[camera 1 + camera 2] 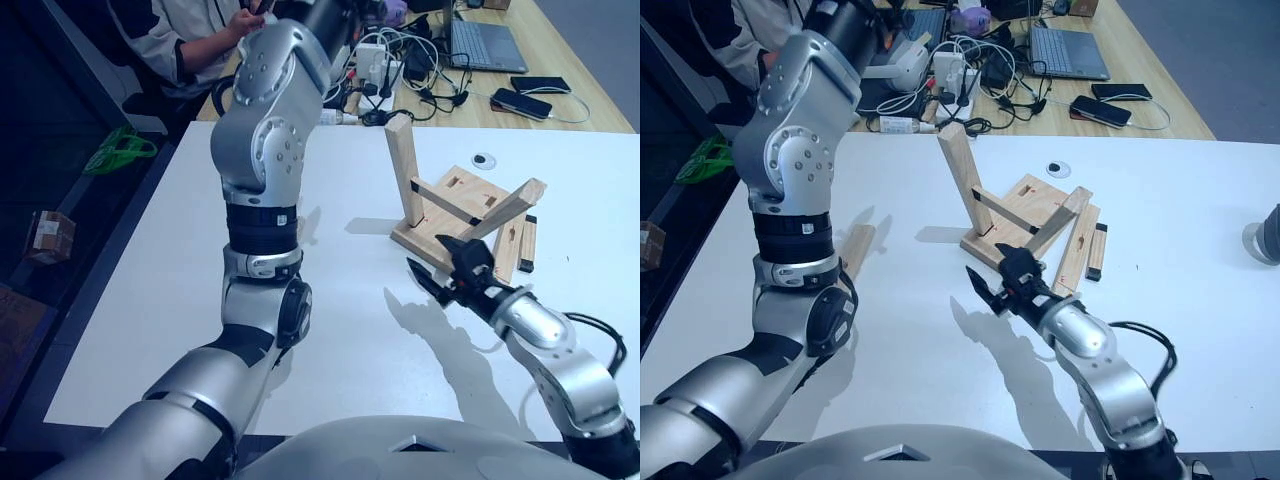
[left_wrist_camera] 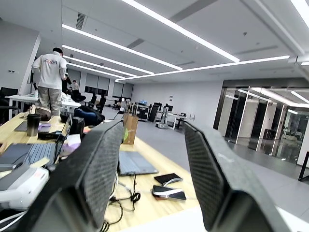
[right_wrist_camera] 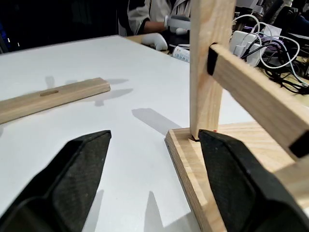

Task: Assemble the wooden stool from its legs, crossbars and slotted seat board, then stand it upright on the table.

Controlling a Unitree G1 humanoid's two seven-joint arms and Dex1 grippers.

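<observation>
Right hand (image 1: 440, 268) spread and empty, low over the desk (image 1: 150, 300), at the near corner of the seat board (image 1: 462, 187).
Centre right of the head view, the seat board lies flat with an upright leg (image 1: 403, 170) slotted in, and a leaning leg (image 1: 508, 208) tied to it by a crossbar (image 1: 445, 203); assembly seems partway. A spare leg (image 1: 855, 250) lies at left, and fetching it looks the likely next need. Left hand (image 2: 154, 130) gapes empty, raised high. Whether the leaning leg is seated is hard to tell.

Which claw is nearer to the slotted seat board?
Right. The right claw hangs open, low over the table, just short of the near corner of the seat board. The left claw is up high, open, facing the room.
</observation>
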